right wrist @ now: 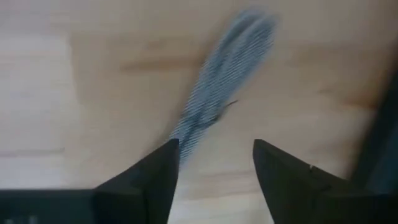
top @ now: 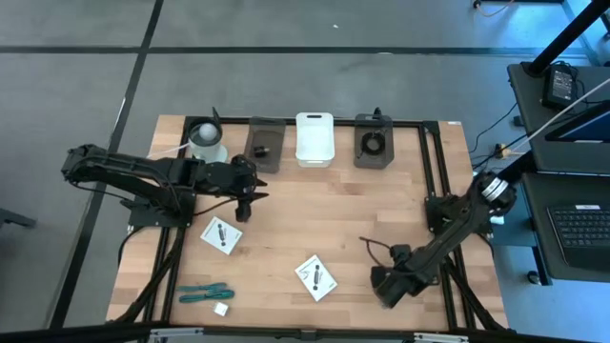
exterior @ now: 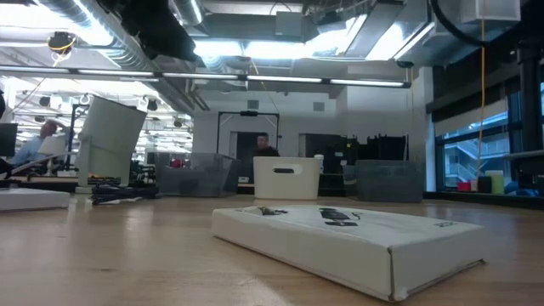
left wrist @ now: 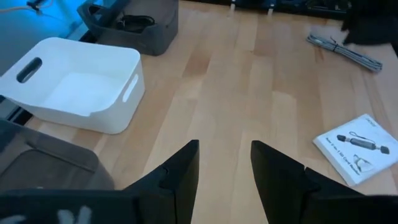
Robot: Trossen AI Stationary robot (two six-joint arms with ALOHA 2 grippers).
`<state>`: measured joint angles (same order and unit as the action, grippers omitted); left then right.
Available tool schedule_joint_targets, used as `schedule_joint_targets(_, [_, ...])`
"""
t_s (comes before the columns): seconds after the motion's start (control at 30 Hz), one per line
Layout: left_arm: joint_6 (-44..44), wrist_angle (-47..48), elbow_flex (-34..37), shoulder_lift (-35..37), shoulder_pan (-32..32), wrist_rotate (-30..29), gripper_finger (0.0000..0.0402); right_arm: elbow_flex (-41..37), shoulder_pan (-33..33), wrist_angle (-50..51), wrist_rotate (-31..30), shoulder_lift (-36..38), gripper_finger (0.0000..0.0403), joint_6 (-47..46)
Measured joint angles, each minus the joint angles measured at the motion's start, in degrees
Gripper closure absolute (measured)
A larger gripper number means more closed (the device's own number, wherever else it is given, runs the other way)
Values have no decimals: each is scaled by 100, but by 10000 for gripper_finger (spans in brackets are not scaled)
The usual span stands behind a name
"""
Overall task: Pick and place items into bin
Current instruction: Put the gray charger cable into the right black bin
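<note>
Wooden slatted surface (top: 362, 219), viewed from above.

Item 1. White rectangular plastic bin (top: 315, 138), 12 o'clock edge of the surface, flanked by two dark trays; empty as far as the left wrist view shows. Judged to be the drop point.

Item 2. White square packet with black marks (top: 222, 234), at 9 o'clock of centre, lying flat.

Item 3. Second white square packet (top: 315, 276), toward 6 o'clock, flat, well apart from the first.

Item 4. Teal pliers (top: 205, 293), at 7 o'clock, with a tiny white cube (top: 221, 309) just beside them.

Item 5. Grey striped tie (right wrist: 217, 81), lying on the wood directly ahead of the right end effector (right wrist: 214, 165), at 4 o'clock. Its fingers stand apart, released, nothing between them; apparently lined up for a pick.

Item 6. Left end effector (left wrist: 224, 168), at 10 o'clock, just above the first packet, pointed toward the bin. Fingers partly apart, gripping nothing visible.

Item 7. White cup-like cylinder (top: 206, 141), at 11 o'clock; not for binning.

No item yet in the bin.
</note>
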<state>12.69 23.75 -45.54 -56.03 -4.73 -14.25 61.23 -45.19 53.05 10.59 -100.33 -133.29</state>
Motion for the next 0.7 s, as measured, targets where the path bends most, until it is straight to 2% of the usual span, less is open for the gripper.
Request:
schedule_joint_targets(0.13, [-249,39,0,0,0,-145,261,0,2,-457,-32,-408,177,5])
schedule_joint_targets(0.2, [-588,45,0,0,0,-260,261,30,9,-562,-21,-555,185,9])
schedule_joint_targets(0.3, [-682,71,0,18,0,-270,261,37,9,-656,-63,-673,230,4])
schedule_joint_targets(0.47, [-794,425,20,20,0,-137,261,29,51,-668,-175,-547,373,142])
schedule_joint_targets(0.6, [-833,364,367,125,0,254,266,-18,167,-218,-362,-192,377,165])
schedule_joint_targets(0.7, [-674,-60,759,302,0,578,276,227,358,276,-804,162,382,241])
